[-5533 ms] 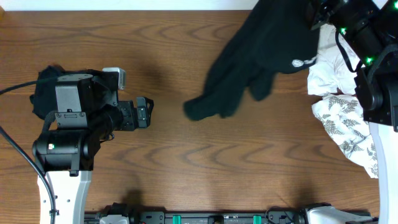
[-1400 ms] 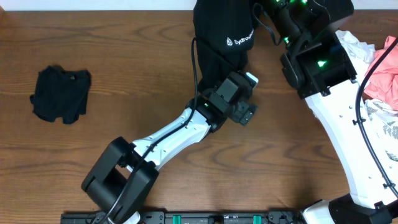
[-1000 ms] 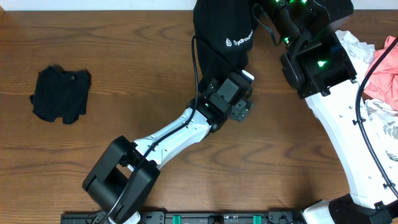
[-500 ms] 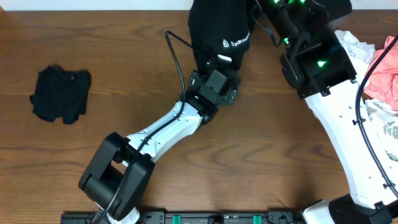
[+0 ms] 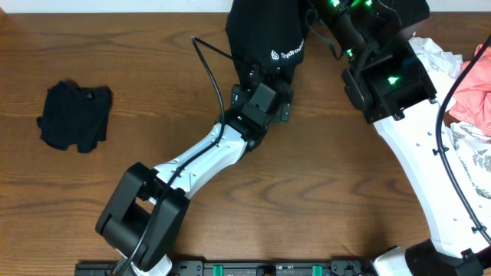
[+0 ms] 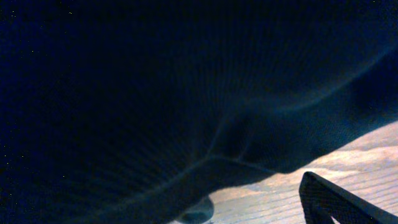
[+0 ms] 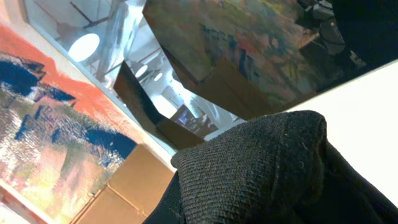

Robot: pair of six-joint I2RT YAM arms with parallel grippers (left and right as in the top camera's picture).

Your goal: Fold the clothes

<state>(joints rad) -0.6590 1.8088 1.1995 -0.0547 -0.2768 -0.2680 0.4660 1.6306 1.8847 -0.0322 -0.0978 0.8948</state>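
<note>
Garments, two black: shirt (image 5: 265, 31) pinched by right end effector (image 5: 311, 11), bundle (image 5: 75, 115) lying; left end effector (image 5: 268, 77) wide.

We see a brown wooden table (image 5: 368, 207) with a strong wavy grain. Far to the left a small black garment (image 5: 75, 116) lies crumpled flat on the wood, well apart from everything else. At the right edge a heap of clothes rests on the table: a white garment (image 5: 428, 52) at the back, a pink garment (image 5: 469, 96) beside it, and a leaf-print garment (image 5: 472, 153) nearer the front. Whether the hem of the black shirt (image 5: 265, 31) at the far edge touches the wood we cannot tell.
</note>
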